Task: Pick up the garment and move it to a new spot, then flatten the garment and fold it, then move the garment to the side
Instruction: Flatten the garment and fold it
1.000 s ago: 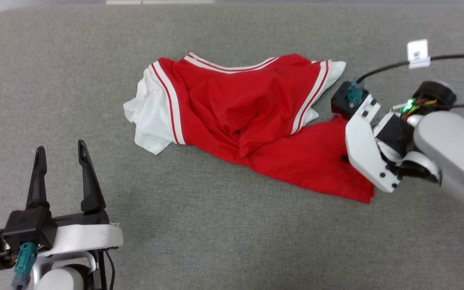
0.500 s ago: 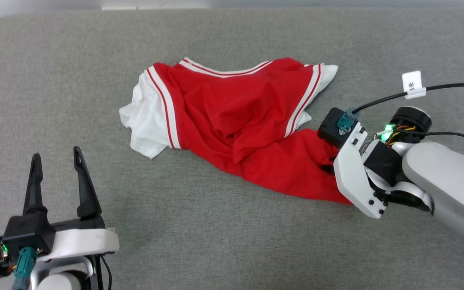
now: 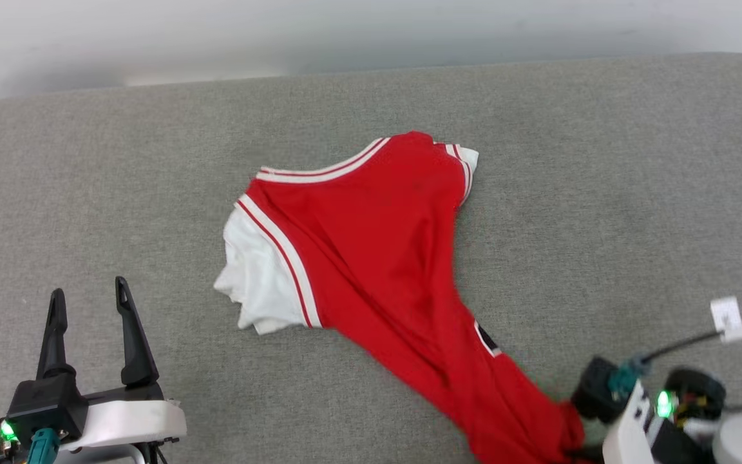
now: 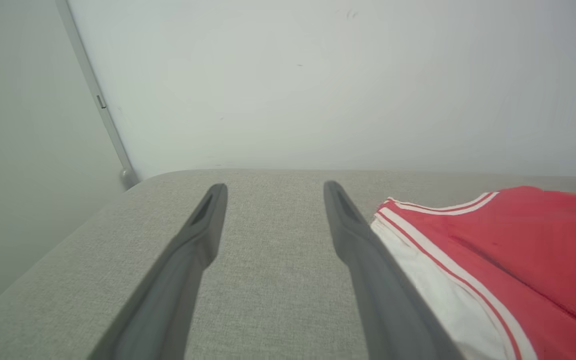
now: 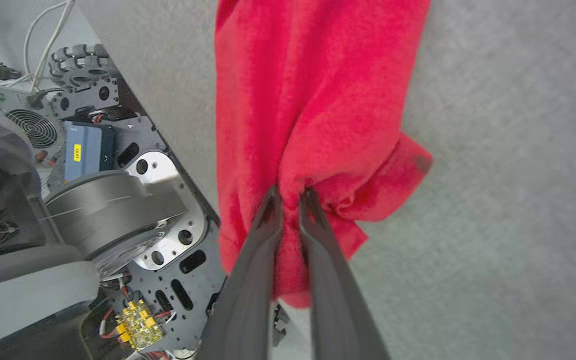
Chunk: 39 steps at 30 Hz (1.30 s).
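The garment [image 3: 371,245] is a red T-shirt with white sleeves and striped trim, stretched in a long diagonal across the grey padded surface [image 3: 603,161] toward the near right edge. My right gripper [image 5: 290,192] is shut on a bunched red corner of the garment [image 5: 318,100] at that edge; in the head view its wrist [image 3: 641,412] sits at the lower right, fingertips hidden. My left gripper [image 3: 89,290] stands open at the lower left, apart from the white sleeve [image 3: 255,290]. In the left wrist view the fingers [image 4: 208,220] frame bare surface, and the garment [image 4: 518,240] lies to their right.
A pale wall [image 3: 345,26] runs behind the surface's far edge. In the right wrist view the robot's base with wheels and electronics [image 5: 83,150] shows below the surface's near edge. A black cable with a white tag [image 3: 725,319] trails from my right wrist.
My right gripper has shut on the garment's lower corner and pulled it toward the near right edge, stretching the shirt out. The head camera has tilted, so the wall now shows. Left arm unmoved.
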{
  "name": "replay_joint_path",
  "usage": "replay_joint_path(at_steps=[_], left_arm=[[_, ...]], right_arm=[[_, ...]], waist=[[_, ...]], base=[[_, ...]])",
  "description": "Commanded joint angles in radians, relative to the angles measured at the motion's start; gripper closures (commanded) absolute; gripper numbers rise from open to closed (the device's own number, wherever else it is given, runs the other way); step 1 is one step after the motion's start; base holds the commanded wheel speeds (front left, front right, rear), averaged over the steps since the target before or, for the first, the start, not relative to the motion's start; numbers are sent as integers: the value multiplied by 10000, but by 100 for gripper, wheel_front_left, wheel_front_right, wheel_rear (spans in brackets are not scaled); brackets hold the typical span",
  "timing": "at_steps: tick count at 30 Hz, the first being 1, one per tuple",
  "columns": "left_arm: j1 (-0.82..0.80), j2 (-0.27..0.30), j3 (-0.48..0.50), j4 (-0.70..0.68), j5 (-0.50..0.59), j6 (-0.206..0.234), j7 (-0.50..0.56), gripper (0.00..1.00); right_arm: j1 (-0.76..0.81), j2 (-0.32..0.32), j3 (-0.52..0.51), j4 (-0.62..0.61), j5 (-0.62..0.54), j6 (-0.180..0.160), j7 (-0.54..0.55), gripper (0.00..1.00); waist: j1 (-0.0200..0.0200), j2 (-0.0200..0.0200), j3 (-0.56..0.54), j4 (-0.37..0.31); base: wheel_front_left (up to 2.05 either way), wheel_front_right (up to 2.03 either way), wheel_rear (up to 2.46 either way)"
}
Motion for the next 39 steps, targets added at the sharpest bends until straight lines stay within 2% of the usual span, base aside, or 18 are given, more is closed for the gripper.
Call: replay_joint_path(at_steps=[1, 6, 8, 14, 18, 20, 24, 25, 26, 27, 34, 39], left_arm=[[56, -24, 43, -28, 49, -62, -24, 0], [200, -96, 175, -5, 119, -105, -24, 0], [220, -112, 234, 17, 162, -126, -24, 0], [386, -162, 320, 37, 262, -150, -24, 0], [307, -190, 325, -74, 273, -149, -24, 0], [177, -207, 274, -127, 282, -175, -24, 0], [-116, -236, 131, -185, 304, -239, -24, 0], [-410, -269, 11, -220, 287, -302, -24, 0], [-511, -278, -21, -238, 268, -300, -24, 0], [-511, -278, -21, -238, 268, -300, -24, 0], [-1200, -324, -285, -390, 202, -400, -24, 0], [-1609, -344, -500, -541, 156, -471, -24, 0]], right_arm=[[465, -38, -14, 101, 43, -4, -144, 100], [1678, 341, -388, 835, -128, -4, -880, 100], [1767, 462, -836, 968, -288, -5, -1179, 0], [1220, -88, -2792, 466, -887, -5, -1453, 0], [510, -400, -4281, -23, -1296, -4, -1131, 0], [-28, -333, -4833, -77, -1467, -5, -707, 0], [-1361, 140, -5165, 283, -1579, -5, 606, 0], [-2561, 767, -5111, 1074, -1535, -5, 1723, 0], [-2932, 1035, -5158, 1524, -1648, -7, 2013, 0], [-2932, 1035, -5158, 1524, -1648, -7, 2013, 0], [-4800, 2567, -4403, 4079, -1634, -4, 4054, 0], [-5757, 3430, -4191, 5712, -1830, -5, 4803, 0]], waist=[[0, -1, -38, -36], [0, -1, -107, -101], [0, -1, -144, -153], [0, -1, -255, -185], [0, -1, -89, -112], [0, -1, 69, -21], [0, -1, 468, 259], [0, -1, 849, 498], [0, -1, 987, 582], [0, -1, 987, 582], [0, -1, 1880, 1253], [0, -1, 2556, 1611]], base=[[0, 0, 0], [0, 0, 0], [0, 0, 0], [0, 0, 0], [0, 0, 0], [0, 0, 0], [0, 0, 0], [0, 0, 0], [0, 0, 0], [0, 0, 0], [0, 0, 0], [0, 0, 0]])
